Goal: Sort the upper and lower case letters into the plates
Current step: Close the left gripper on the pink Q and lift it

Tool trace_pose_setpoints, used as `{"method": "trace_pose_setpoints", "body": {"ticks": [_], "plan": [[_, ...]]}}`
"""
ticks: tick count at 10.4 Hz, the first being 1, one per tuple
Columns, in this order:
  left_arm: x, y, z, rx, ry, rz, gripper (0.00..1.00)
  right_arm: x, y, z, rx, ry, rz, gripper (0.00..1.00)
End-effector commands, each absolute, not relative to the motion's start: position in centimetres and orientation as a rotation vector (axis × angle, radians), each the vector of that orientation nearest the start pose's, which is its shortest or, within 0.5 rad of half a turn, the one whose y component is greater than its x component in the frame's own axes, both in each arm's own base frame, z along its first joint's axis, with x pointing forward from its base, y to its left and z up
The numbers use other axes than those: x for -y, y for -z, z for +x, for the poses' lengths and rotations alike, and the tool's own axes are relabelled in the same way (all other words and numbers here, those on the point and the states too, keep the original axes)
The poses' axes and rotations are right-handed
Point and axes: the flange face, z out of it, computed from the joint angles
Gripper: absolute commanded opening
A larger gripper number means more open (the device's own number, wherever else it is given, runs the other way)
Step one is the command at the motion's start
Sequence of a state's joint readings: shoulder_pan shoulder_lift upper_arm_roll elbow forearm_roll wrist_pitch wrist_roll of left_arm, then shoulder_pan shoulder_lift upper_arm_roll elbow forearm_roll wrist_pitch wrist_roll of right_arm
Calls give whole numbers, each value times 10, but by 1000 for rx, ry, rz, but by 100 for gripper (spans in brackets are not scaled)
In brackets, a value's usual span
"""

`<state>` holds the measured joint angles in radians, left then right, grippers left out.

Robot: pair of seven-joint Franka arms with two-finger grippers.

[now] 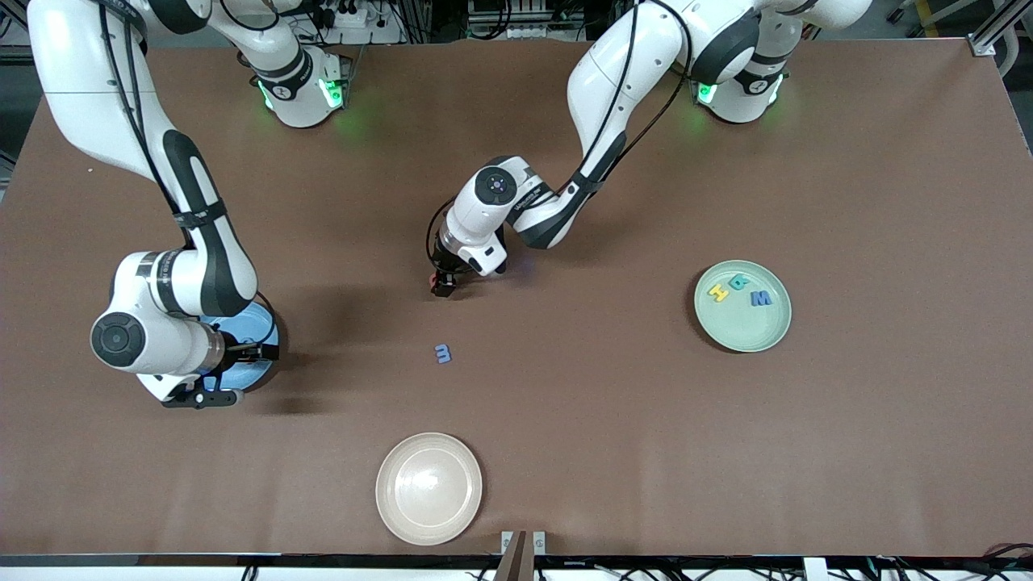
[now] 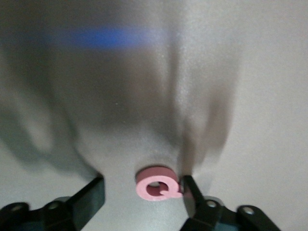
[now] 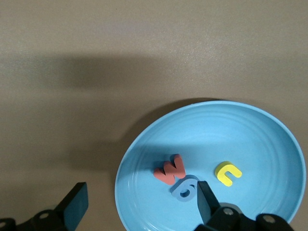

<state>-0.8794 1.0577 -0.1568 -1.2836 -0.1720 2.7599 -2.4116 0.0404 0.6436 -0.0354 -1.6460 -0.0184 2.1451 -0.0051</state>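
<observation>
The pink Q (image 2: 156, 184) lies flat on the brown table (image 1: 726, 452) near its middle, between the parted fingers of the left gripper (image 1: 443, 284); one finger touches its tail, the other stands apart, so nothing is gripped. A blue m (image 1: 442, 353) lies at six o'clock from it, nearer the front camera. The mint green plate (image 1: 771, 339), at three o'clock, holds a yellow H (image 1: 717, 291), a teal R (image 1: 738, 282) and a blue M (image 1: 761, 298). The right gripper (image 3: 139, 204) hovers wide open and empty over the blue plate (image 3: 269, 134), at nine o'clock, which holds a red w (image 3: 169, 170), a blue g (image 3: 184, 189) and a yellow u (image 3: 227, 173). A cream plate (image 1: 428, 486) sits at six o'clock.
</observation>
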Motion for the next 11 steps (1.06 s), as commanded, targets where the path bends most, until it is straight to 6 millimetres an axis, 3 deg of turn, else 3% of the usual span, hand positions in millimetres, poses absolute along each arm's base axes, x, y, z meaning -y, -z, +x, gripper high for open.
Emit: {"method": "trace_pose_setpoints", "body": {"ticks": [1,2,6,9,11], "plan": [[646,-138,430,-1996,385,1855,63,-6,-228,670,59,-224,-3170,100],[646,-138,431,-1981,381,1866,57,-6,-228,670,59,-224,-3170,100],[641,-134,431,-1926,360,1932,57,-8,-232,670,63,-221,-3169,100],[631,-143,448,-1925,358,1913,57,-13,-239,673,61,-206,-3169,100],[631,-142,448,-1928,359,1914,57,-18,-244,674,66,-191,-3164,100]]}}
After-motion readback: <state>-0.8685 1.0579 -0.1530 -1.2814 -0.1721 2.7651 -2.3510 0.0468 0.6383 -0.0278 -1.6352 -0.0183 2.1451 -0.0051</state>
